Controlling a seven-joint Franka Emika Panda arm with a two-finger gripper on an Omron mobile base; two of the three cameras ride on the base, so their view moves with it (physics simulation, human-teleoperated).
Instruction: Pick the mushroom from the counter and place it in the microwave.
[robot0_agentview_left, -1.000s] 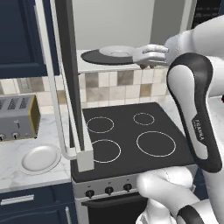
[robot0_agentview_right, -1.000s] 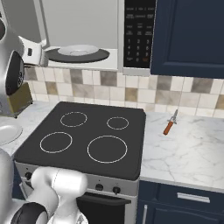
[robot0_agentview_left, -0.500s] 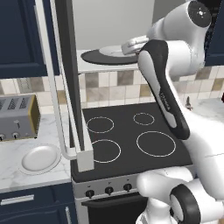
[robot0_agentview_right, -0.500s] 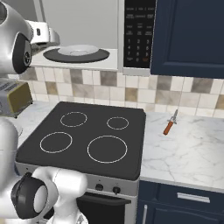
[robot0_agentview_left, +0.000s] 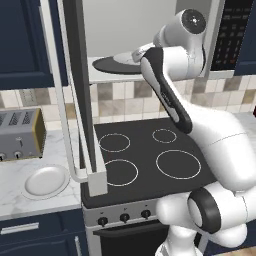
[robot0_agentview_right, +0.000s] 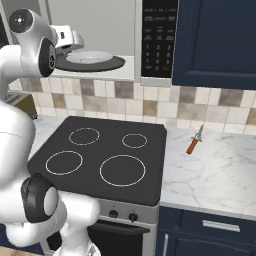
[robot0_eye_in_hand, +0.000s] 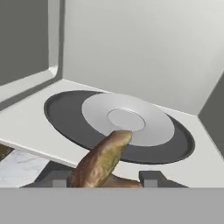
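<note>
At the microwave (robot0_agentview_left: 150, 30) mouth: claw (robot0_eye_in_hand: 105, 179) clamped on mushroom (robot0_eye_in_hand: 103, 159), placing step; next, push in over plate (robot0_eye_in_hand: 127, 118), then release

Brown mushroom (robot0_eye_in_hand: 103, 161) before open microwave (robot0_eye_in_hand: 131, 65)

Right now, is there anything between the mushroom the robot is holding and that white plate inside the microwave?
No. In the hand view, the mushroom in the shut gripper points at the white plate; nothing lies between them.
</note>
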